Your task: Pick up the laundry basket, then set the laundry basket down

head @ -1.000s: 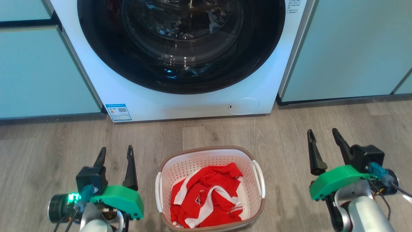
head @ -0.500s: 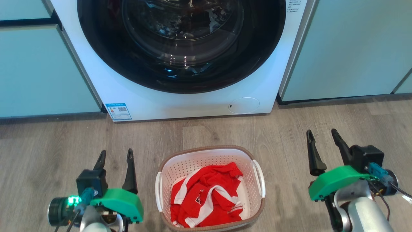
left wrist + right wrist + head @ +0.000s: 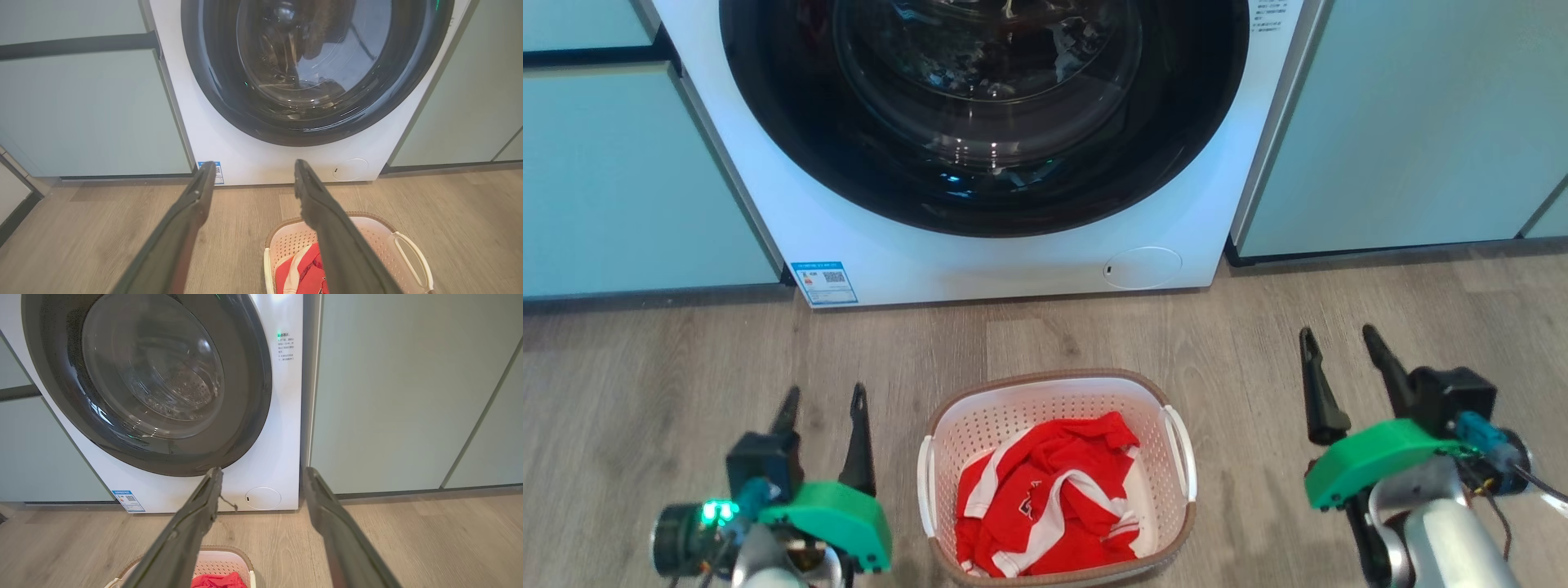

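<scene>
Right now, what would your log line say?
basket: on floor, red cloth inside | left end effector: open | right end effector: open | lift: not started

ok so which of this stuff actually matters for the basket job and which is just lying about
For the job: laundry basket; left hand and right hand, both open, one on each side of it.

Just there: red and white garment inside the basket; washing machine; pale green cabinets; wood floor.
</scene>
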You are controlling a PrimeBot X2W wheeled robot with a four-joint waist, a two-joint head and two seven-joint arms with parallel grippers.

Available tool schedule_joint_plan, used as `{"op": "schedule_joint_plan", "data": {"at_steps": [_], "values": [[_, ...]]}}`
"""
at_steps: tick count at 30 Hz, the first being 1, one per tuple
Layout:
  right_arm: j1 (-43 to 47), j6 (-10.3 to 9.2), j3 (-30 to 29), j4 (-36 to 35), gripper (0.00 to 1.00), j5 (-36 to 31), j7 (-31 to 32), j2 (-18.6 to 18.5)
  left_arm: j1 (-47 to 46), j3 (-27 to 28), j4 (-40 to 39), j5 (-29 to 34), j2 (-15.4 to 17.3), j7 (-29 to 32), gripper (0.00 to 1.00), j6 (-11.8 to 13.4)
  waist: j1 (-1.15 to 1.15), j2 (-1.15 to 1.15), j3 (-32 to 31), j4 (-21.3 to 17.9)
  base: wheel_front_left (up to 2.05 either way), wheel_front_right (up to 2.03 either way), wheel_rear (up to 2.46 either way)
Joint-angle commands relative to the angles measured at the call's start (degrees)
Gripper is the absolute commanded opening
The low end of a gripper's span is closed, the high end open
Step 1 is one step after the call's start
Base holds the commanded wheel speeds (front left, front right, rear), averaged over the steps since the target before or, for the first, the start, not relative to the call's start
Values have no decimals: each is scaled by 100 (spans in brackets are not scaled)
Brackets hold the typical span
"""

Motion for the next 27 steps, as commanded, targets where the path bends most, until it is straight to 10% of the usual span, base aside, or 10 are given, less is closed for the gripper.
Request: {"op": "schedule_joint_plan", "data": {"at_steps": [1,27], "values": [[2,0,3,21,0,5,-3,0,4,-17,17,-5,-15,0,0,-4,0,0,2,0,0,0,0],[4,1,-112,255,0,1493,247,-16,-27,534,404,-1250,-325,239,0,-572,0,0,9,39,0,0,0]]}}
